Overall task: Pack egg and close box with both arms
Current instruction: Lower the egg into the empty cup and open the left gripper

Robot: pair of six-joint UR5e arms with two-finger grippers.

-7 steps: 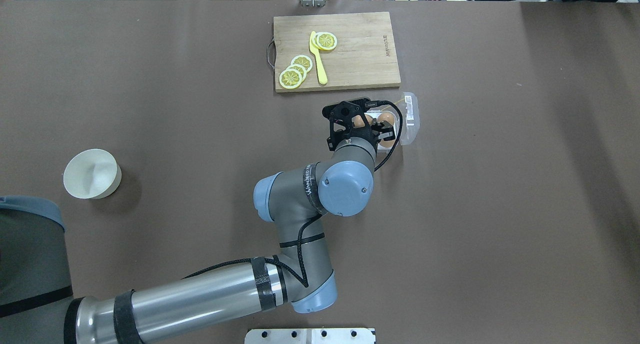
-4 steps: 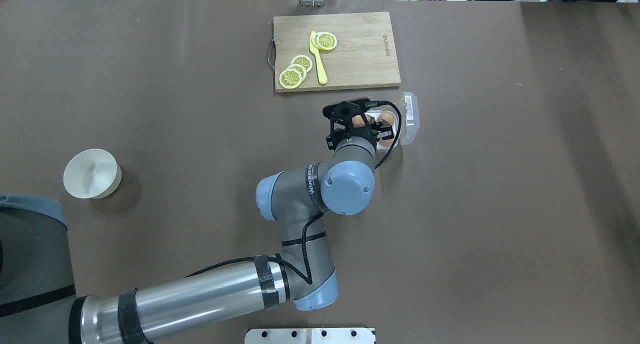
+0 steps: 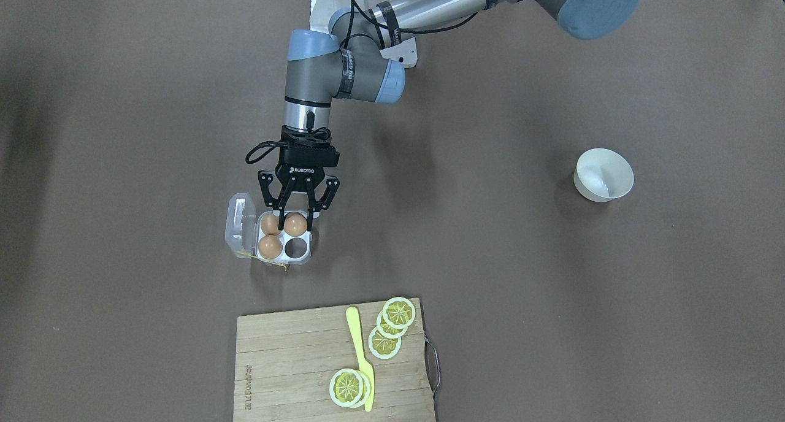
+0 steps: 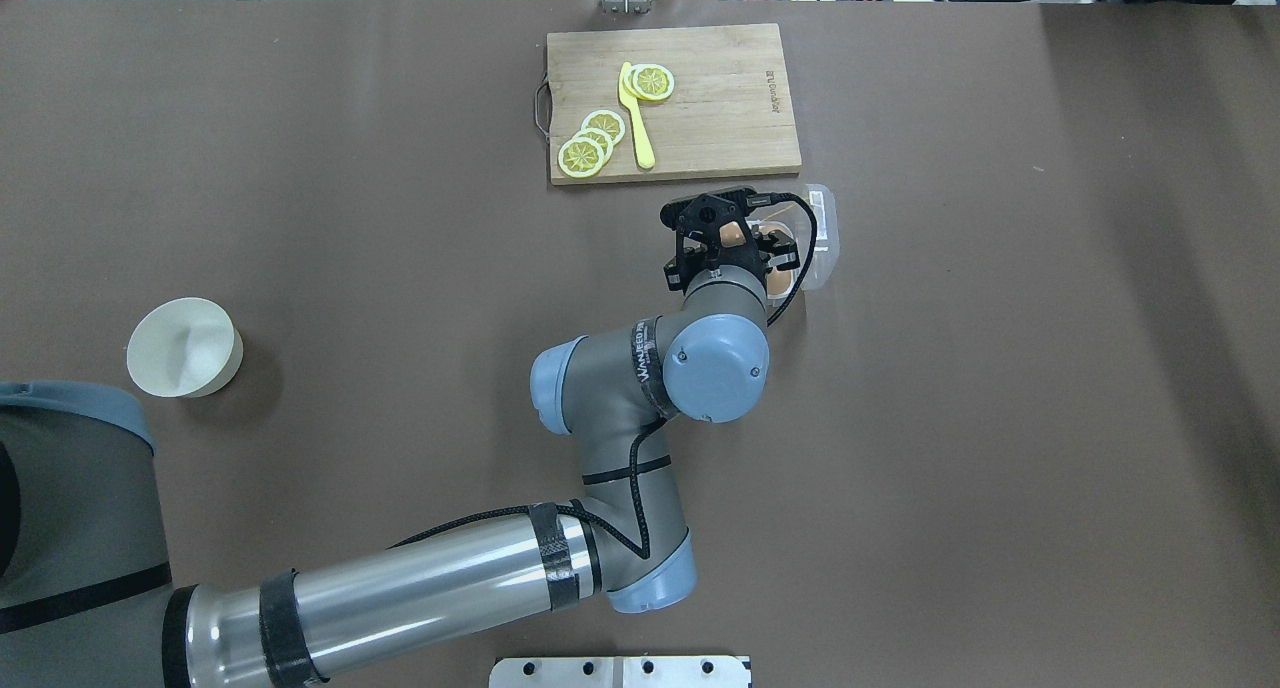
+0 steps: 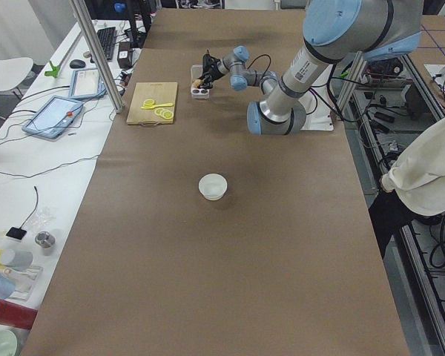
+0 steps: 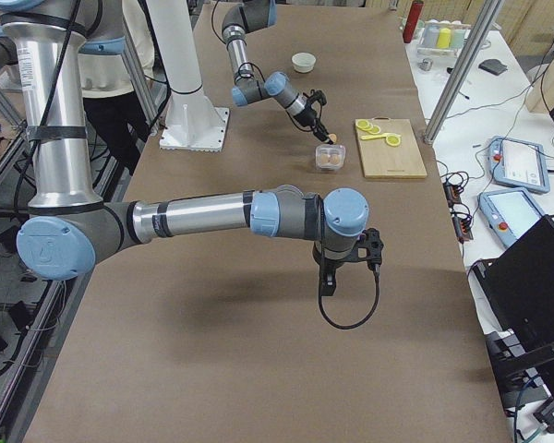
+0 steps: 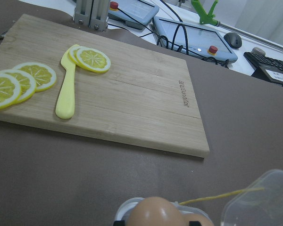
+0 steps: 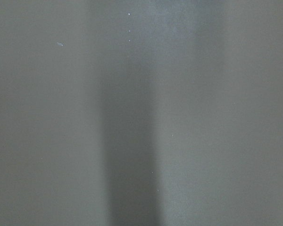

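The box (image 3: 306,254) is a clear four-cell carton with its lid (image 3: 241,222) lying open, away from my left gripper. Two brown eggs (image 3: 270,246) sit in the cells on the lid's side. One cell (image 3: 296,246) is empty. My left gripper (image 3: 296,221) points down over the cell nearest the robot and is shut on the egg (image 3: 295,224). I cannot tell whether the egg touches the cell. The left wrist view shows this egg (image 7: 151,213) at its bottom edge. In the overhead view the wrist (image 4: 733,240) covers most of the carton. My right gripper (image 6: 326,288) hangs over bare table, and it is open.
A wooden cutting board (image 3: 294,360) with lemon slices (image 3: 385,342) and a yellow knife (image 3: 362,360) lies just beyond the carton. A white bowl (image 4: 185,348) stands far on the robot's left. A person (image 5: 430,163) stands beside the table.
My left gripper has moved to the right, farther over the carton, and the egg moved with it. The elbow followed. The carton, board and bowl stayed put.
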